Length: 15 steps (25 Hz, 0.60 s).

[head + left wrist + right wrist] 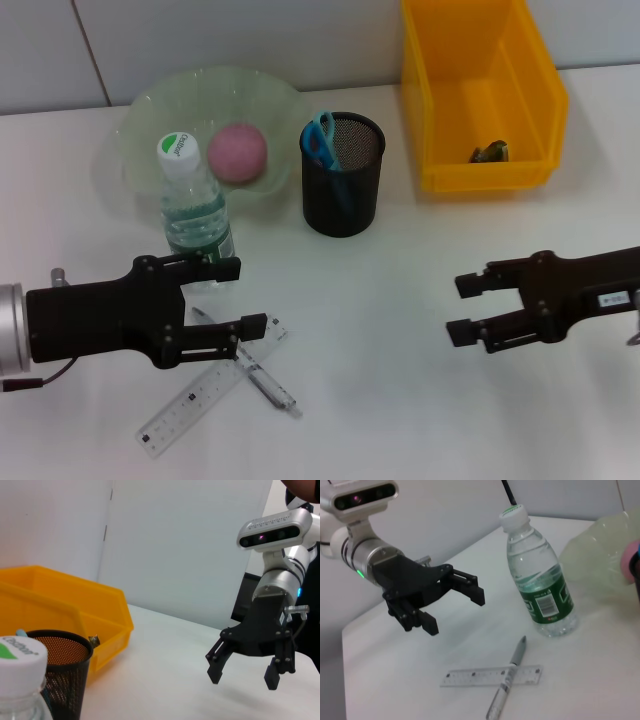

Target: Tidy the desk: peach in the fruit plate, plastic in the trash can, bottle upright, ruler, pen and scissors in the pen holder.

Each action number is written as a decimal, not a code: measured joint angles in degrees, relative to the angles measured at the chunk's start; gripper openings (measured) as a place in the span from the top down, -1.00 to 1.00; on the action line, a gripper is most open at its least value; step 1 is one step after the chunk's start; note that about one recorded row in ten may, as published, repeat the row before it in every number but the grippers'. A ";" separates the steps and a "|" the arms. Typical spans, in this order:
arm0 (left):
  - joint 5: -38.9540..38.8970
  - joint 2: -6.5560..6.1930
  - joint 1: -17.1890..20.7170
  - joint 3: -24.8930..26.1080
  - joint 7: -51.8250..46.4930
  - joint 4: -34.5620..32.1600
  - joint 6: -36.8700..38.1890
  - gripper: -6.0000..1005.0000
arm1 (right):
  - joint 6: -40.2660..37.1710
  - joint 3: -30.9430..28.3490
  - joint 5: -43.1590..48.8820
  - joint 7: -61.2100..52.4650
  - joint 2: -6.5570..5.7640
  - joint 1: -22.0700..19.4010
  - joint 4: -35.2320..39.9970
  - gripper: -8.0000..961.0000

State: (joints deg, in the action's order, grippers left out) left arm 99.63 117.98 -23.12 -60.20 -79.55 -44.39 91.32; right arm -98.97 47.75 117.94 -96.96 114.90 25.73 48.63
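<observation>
The pink peach (237, 152) lies in the green glass fruit plate (150, 110). A water bottle (195, 210) with a white cap stands upright in front of the plate. Blue scissors (320, 140) stick out of the black mesh pen holder (343, 185). A clear ruler (195, 400) and a grey pen (262, 378) lie crossed on the table. My left gripper (250, 295) hovers open just above them, beside the bottle's base. My right gripper (456, 309) hangs open over bare table at the right. A crumpled piece of plastic (490, 152) lies in the yellow bin (440, 90).
The yellow bin stands at the back right, next to the pen holder. In the right wrist view the bottle (542, 590), pen (507, 680) and ruler (475, 676) lie near the left gripper (455, 612). White tabletop stretches between the two arms.
</observation>
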 joint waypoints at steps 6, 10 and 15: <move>1.17 0.32 -0.04 -0.18 -2.33 -2.27 0.13 -0.57 | -0.18 -1.14 2.94 0.03 -0.24 -0.01 0.89 -0.73; 1.42 0.38 -0.15 -0.52 -3.28 -2.85 0.00 -0.57 | -0.09 -0.82 4.74 0.06 -0.27 0.55 0.99 -0.73; 1.63 0.41 0.53 -2.56 -5.53 -6.53 -0.34 -0.56 | -0.08 -0.85 4.96 0.08 -0.49 0.68 1.19 -0.73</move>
State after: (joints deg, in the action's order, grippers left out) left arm 101.26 118.39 -22.59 -62.77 -85.08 -50.92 90.98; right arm -99.06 46.90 122.90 -96.87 114.41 26.41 49.82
